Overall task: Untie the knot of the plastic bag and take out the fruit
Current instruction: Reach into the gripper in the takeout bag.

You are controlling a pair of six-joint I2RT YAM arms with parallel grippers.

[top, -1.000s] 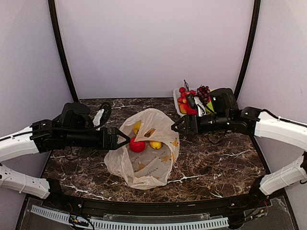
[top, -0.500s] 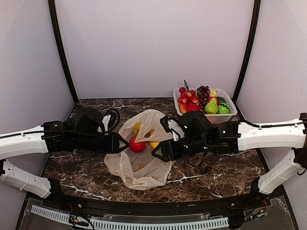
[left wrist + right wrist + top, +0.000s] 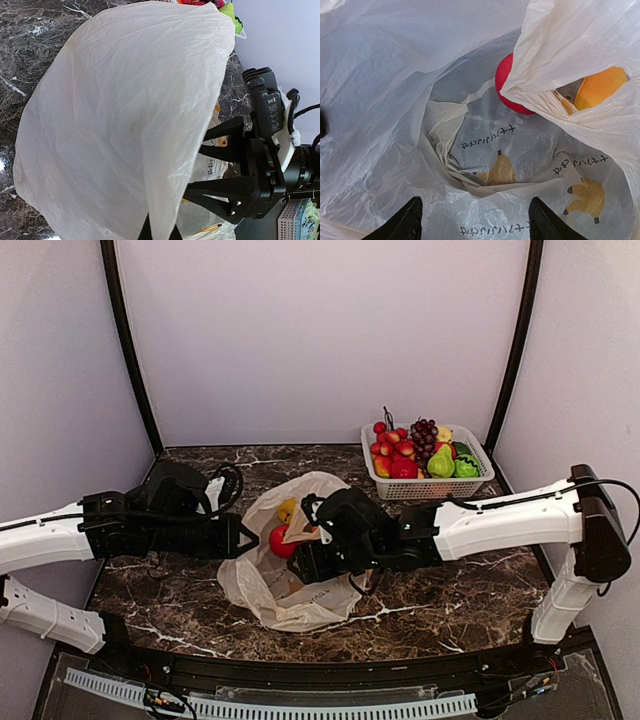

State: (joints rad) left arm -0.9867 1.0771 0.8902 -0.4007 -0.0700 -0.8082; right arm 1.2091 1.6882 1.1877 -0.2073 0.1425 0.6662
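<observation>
Right gripper (image 3: 475, 201): fingers (image 3: 412, 220) spread wide, gripping nothing, only loose film below them. Tips sit inside the open mouth of the plastic bag (image 3: 380, 100). Just ahead lies a red fruit (image 3: 509, 80), half under a fold, with a yellow fruit (image 3: 600, 86) beside it. Both are inside the bag.

Left gripper (image 3: 160, 233): fingers together, clamped on the bag's edge, film rising from the pinch like a hood.

Bag lies mid-table (image 3: 450, 580), between the two arms. White basket (image 3: 478, 480) stands at the far right, well apart, with piled fruit (image 3: 403, 468) in it.
</observation>
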